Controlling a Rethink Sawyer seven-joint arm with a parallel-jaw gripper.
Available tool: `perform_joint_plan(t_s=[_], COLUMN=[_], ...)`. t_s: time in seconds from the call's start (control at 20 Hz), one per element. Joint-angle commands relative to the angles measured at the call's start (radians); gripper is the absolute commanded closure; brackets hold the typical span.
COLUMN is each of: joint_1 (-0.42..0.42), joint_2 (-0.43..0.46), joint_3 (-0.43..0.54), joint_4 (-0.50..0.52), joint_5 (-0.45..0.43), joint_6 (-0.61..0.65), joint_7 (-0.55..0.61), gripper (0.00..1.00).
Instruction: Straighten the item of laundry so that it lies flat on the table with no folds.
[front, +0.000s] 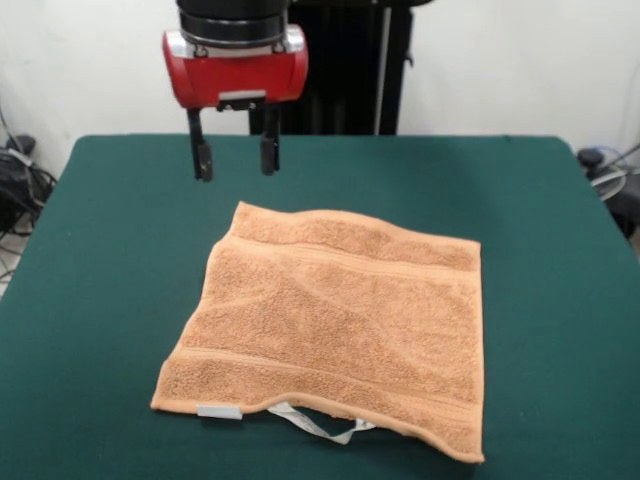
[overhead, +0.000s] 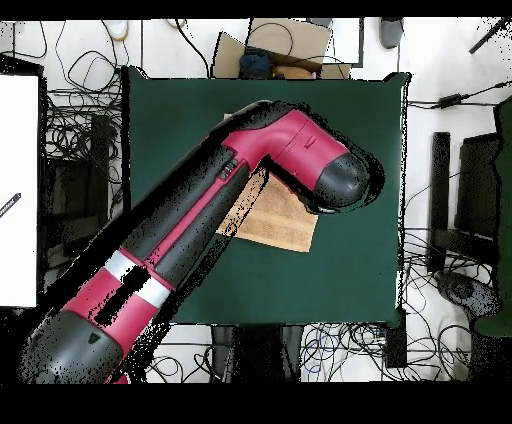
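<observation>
1. Above the worktop's (front: 100, 300) far side, the claw (front: 235, 152) hung spread and empty.
2. Mid-worktop, the towel (front: 340, 320) lay mostly flat; shallow creases and a lifted near edge remained to smooth.

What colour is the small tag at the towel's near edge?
White or pale grey, on the orange-tan towel; the tag shows best in the front view.

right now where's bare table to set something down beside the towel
Bare green table runs on both sides of the towel out to the table's edges, and across the back strip right of the end effector. The front edge is bare too: the towel's hem and white loop stop short of it.
</observation>
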Motion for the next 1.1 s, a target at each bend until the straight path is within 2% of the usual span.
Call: perform_joint_plan(t_s=[0.05, 1.1], joint_1=[0.018, 0.014], joint_2=[0.052, 0.081], joint_3=[0.105, 0.088], joint_4=[0.043, 0.016], joint_5=[0.059, 0.048], joint_6=[0.03, 0.004], joint_7=[0.179, 0.238], gripper=[0.0, 0.0])
